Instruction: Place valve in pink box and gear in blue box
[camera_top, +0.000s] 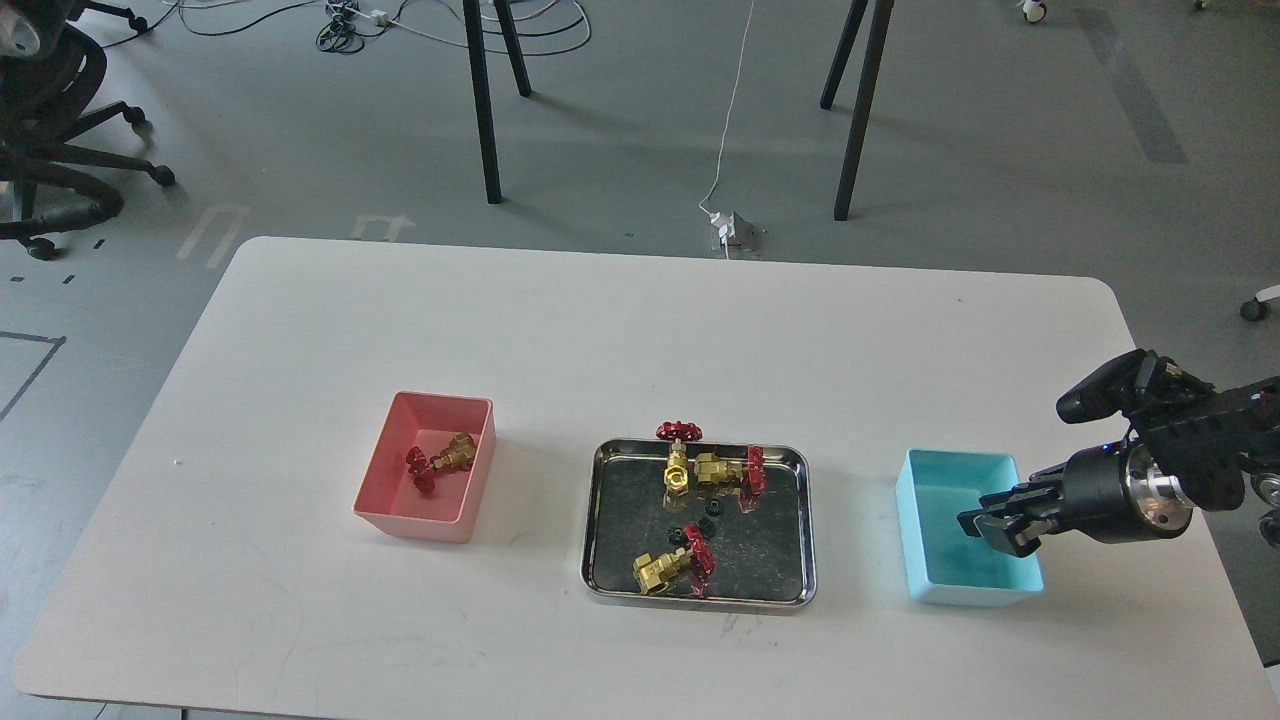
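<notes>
A gear (706, 526) could be lost if the small, dark part slips among the valves on the glossy steel tray (800, 520) at the surface's (640, 330) centre. The right gripper (990, 525) hangs over the smooth cyan blue box (925, 590) at three o'clock; its fingers are parted. One brass, red-wheeled valve (445, 460) lies in the tapered pink box (400, 520) at nine o'clock.
</notes>
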